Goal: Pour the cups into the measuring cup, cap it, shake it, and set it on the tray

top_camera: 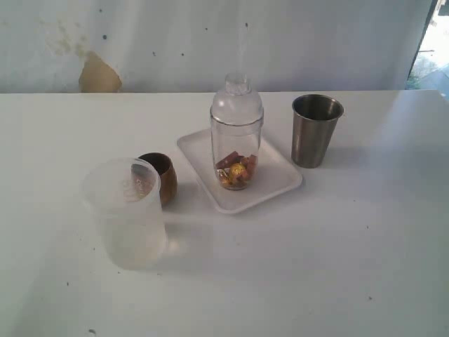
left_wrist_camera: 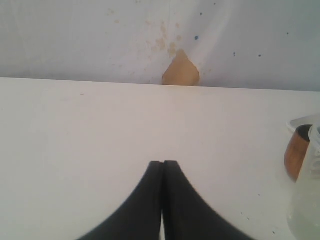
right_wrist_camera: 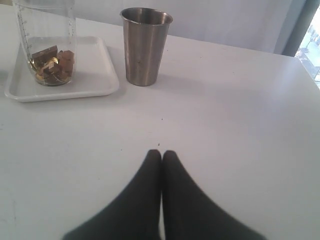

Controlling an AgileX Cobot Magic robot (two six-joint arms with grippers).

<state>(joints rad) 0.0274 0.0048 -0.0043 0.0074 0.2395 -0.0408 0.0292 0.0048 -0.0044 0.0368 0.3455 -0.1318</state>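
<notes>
Left gripper (left_wrist_camera: pixel 162 163) and right gripper (right_wrist_camera: pixel 161 153) are pinched together, empty. Measuring cup (top_camera: pixel 236 151) stands capped on the tray (top_camera: pixel 278 166); the job looks done, so avoid nudging it.

White tabletop (top_camera: pixel 351 274), matte and plain, flecked with a few tiny dark specks. Behind its far edge, a pale whitish wall (top_camera: pixel 182 42) marked by faint vertical creases. Low on that wall, toward the left of the exterior view, a tan patch (top_camera: pixel 98 76) touching the table line. Just above, a scatter of yellowish-brown stains (top_camera: pixel 66 42) and some dark dots. At the far right, a narrow bright opening (top_camera: pixel 433 60) with daylight beyond a dark frame. Soft, even light; faint shadows on the table.
</notes>
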